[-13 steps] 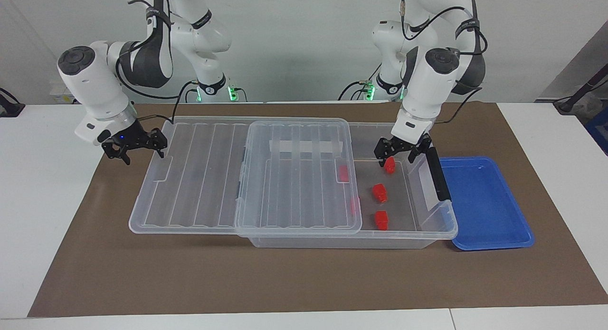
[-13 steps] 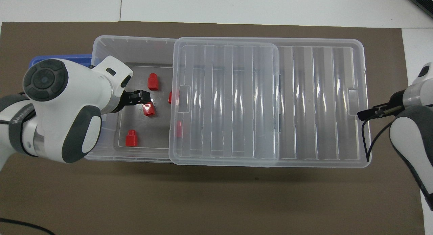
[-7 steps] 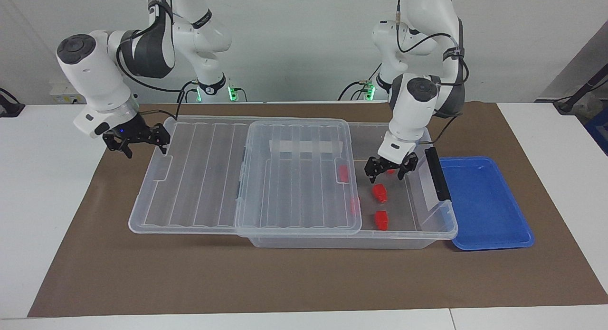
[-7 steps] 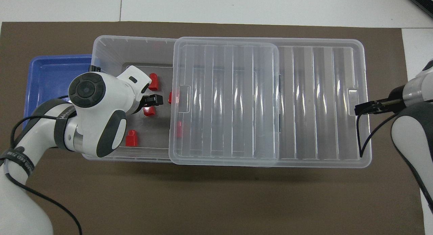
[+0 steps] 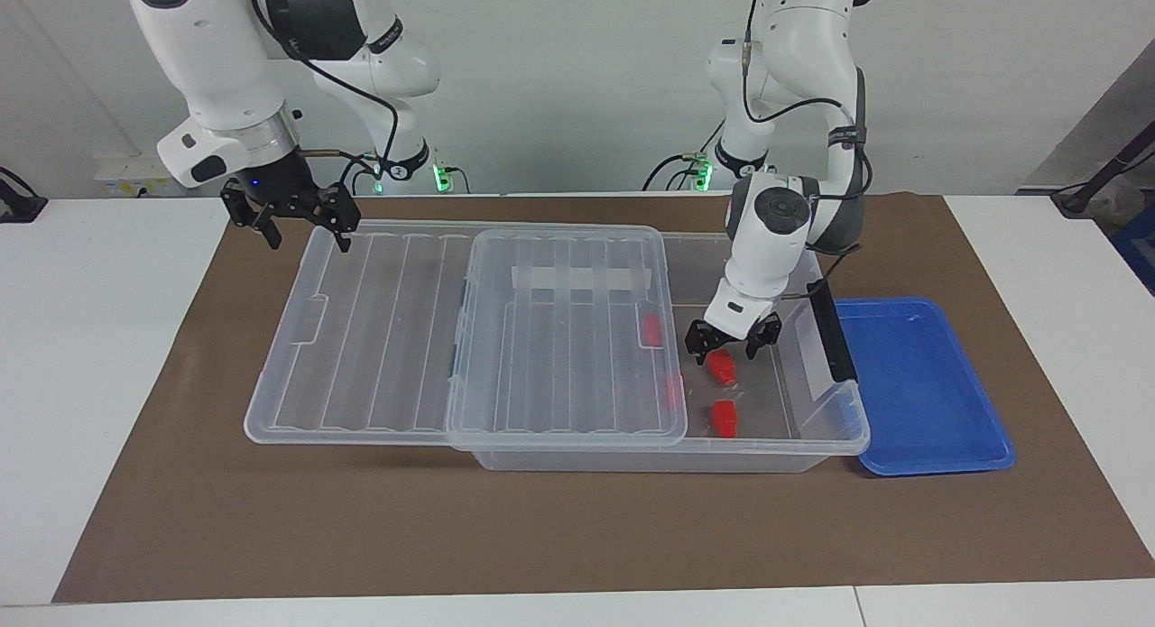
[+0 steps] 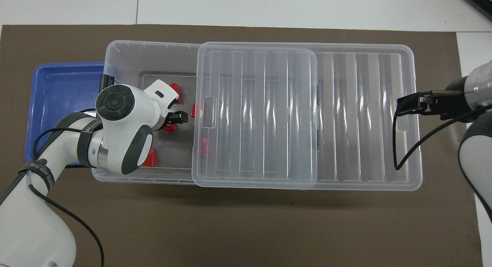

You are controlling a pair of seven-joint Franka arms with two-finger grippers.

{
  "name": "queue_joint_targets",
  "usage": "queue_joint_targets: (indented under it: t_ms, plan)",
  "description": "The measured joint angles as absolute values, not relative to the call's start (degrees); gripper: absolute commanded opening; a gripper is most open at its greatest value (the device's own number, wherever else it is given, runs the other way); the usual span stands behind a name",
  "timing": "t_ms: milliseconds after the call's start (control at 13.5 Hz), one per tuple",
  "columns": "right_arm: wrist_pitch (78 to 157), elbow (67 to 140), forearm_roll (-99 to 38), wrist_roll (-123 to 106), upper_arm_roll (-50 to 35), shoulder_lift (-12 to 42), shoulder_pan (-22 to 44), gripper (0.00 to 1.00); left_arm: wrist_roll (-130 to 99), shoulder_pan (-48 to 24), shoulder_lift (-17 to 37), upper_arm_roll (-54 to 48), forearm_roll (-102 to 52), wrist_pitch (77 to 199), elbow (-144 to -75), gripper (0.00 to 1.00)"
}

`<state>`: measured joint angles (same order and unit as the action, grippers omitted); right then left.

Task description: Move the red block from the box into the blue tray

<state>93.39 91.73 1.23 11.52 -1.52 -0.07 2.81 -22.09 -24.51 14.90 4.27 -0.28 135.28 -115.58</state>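
The box (image 5: 812, 428) lay across the mat, its ribbed lid (image 5: 469, 338) slid toward the right arm's end so that only the end by the left arm stood open. Just beside that end, touching or nearly so, sat the blue tray (image 5: 920, 383), nothing in it.

The left gripper (image 5: 722, 343) was down inside the open end, fingers spread wide and straddling the red block (image 5: 720, 365), not closed on it. A second block (image 5: 724, 416) lay farther from the robots, and others showed through the lid. The right gripper (image 5: 298, 214) waited, fingers open, over the middle of the lid's end on its own side.

The block was probably light, rigid and smooth, so it could slip or tip. The flat sides of its lower body looked the safer hold, rather than the narrow stepped top.
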Motion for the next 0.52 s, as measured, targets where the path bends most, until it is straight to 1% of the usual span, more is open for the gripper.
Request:
queue_joint_targets:
  t_ms: [148, 223, 297, 520]
  plan:
    - [91.1, 88.7, 1.2, 13.6, -1.5, 1.0, 3.3, 1.0, -22.1, -24.5, 15.2, 4.3, -0.3, 137.8, -117.0, 0.95]
    - [90.3, 88.0, 1.2, 14.3, -1.5, 1.1, 3.4, 1.0, -22.1, -24.5, 15.3, 4.3, -0.3, 138.7, -117.6, 0.9]
    - [89.7, 87.6, 1.2, 14.5, -1.5, 1.1, 3.4, 1.0, -22.1, -24.5, 15.3, 4.3, -0.3, 139.1, -117.9, 0.81]
    - [88.5, 87.4, 1.2, 14.5, -1.0, 0.9, 3.0, 1.0, -22.0, -24.5, 15.3, 4.4, -0.3, 139.2, -118.0, 0.34]
